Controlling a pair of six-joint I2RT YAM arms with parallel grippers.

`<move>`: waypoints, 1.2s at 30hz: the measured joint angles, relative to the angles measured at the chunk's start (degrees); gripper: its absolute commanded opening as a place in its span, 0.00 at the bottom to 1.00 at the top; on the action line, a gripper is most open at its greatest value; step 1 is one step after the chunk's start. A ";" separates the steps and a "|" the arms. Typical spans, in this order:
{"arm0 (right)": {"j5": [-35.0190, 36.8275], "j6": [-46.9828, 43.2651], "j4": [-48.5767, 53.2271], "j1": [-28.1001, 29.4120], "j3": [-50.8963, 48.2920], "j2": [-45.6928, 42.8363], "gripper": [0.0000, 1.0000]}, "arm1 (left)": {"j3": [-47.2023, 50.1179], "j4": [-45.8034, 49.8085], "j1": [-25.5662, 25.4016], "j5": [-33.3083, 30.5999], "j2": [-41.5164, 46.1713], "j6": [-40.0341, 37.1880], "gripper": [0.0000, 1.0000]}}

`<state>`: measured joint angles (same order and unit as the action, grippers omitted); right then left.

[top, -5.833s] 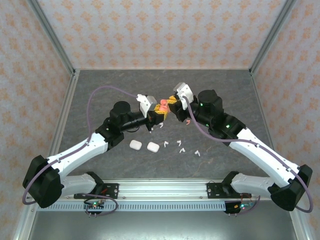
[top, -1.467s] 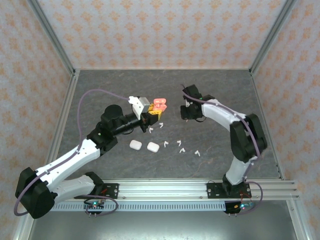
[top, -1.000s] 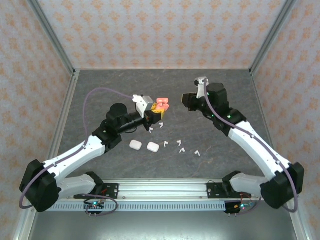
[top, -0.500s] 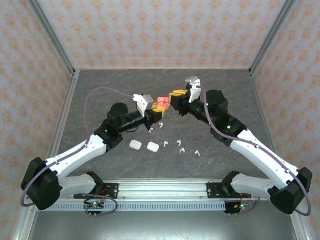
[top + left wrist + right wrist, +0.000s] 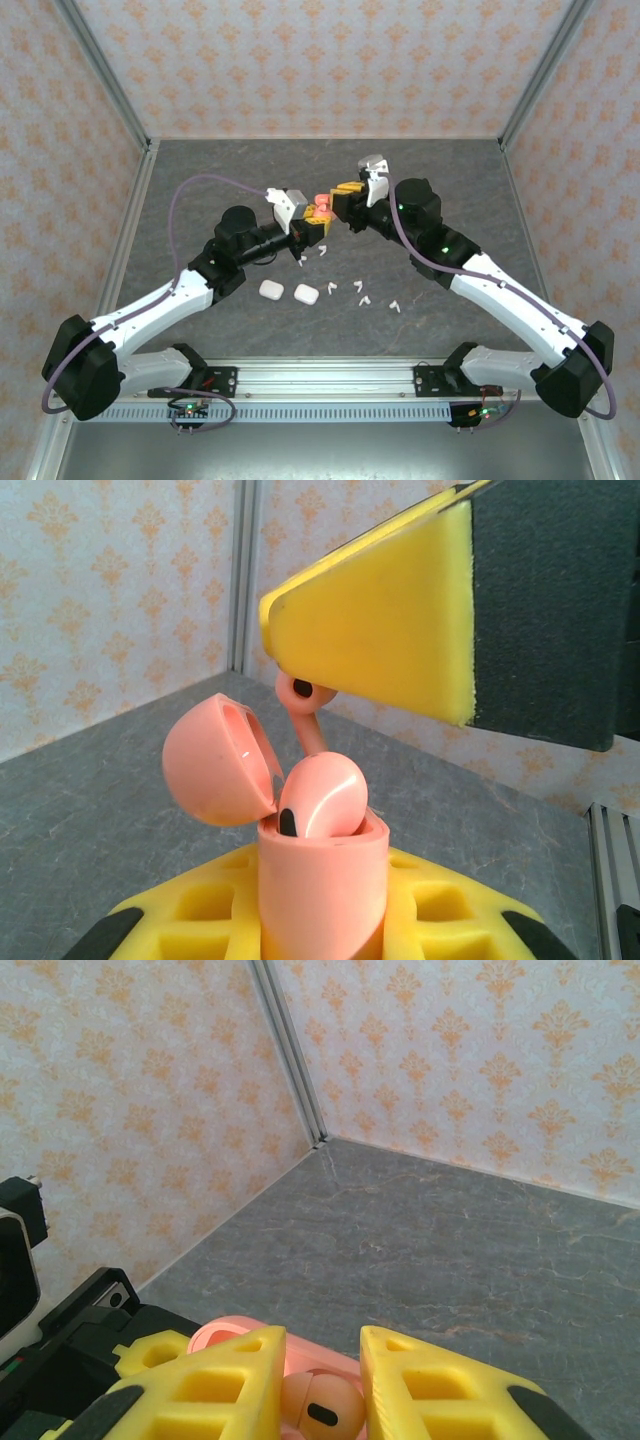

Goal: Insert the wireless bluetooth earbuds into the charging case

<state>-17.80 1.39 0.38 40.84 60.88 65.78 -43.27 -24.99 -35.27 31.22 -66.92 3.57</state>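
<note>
R gripper is brought back from the R side of the table, where it was seen ~1.5 s ago, & is now held right above the pink case. A 2nd pink earbud is pinched between its yellow pads. The pink one seen loose on the table nearly 6 s ago is gone from there, so it is judged to be the same bud.

The case is clamped by the L gripper, raised off the table, lid hinged open, w/ one pink bud already seated. In the L wrist view the held bud's stem is seen just above & behind the seated one, not yet in. Insertion of the 2nd bud is thus judged imminent; stem alignment w/ the free socket is needed.

White earbuds & two white cases are left on the table.
</note>
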 measured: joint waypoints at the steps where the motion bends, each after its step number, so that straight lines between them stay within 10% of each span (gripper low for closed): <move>1: 0.00 0.00 0.02 0.00 0.00 0.00 0.25 | 0.00 0.00 0.00 0.00 0.00 0.00 0.00; 26: -4.04 4.76 1.70 0.00 -1.55 0.00 0.26 | 0.00 -0.17 0.00 0.00 0.00 0.04 0.00; 36: -5.97 8.61 2.64 -1.01 -0.04 0.07 0.42 | 0.24 -0.22 0.00 -0.07 1.05 0.04 0.00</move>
<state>-23.77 10.00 3.03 39.83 60.84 65.84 -43.03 -25.21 -35.27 31.16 -65.87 3.62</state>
